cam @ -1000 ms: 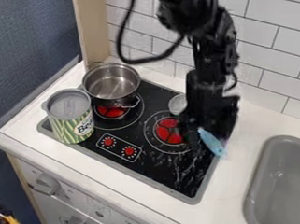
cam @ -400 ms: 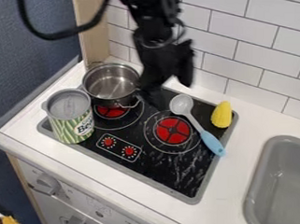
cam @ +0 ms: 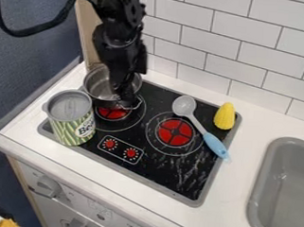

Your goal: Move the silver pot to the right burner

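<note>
- Fingers of the black gripper (cam: 125,96) point down at the near right side of the silver pot (cam: 97,86); I cannot tell whether they are spread, pressed together or pinching the rim, as they are dark and blurred.
- Behind them, the black arm (cam: 117,40) comes in from the top edge and crosses in front of part of the pot.
- The silver pot sits upright at the back left of the black stove top (cam: 168,175), partly over the left burner (cam: 112,114), whose red centre shows just in front of it. Its wire handle (cam: 136,104) sticks out on the near right side.
- The right burner (cam: 175,132) lies to the right of the pot and nearer the camera.
- Beside the pot, toward the camera, a green-striped can (cam: 68,125) stands upright.
- A grey spoon with a blue handle (cam: 214,145) lies aslant past the right burner, its handle end reaching over the stove top's right edge.
- Near the back right corner is a yellow toy corn (cam: 225,116).
- A grey sink (cam: 287,192) is set into the white bench (cam: 252,124) at the right.
</note>
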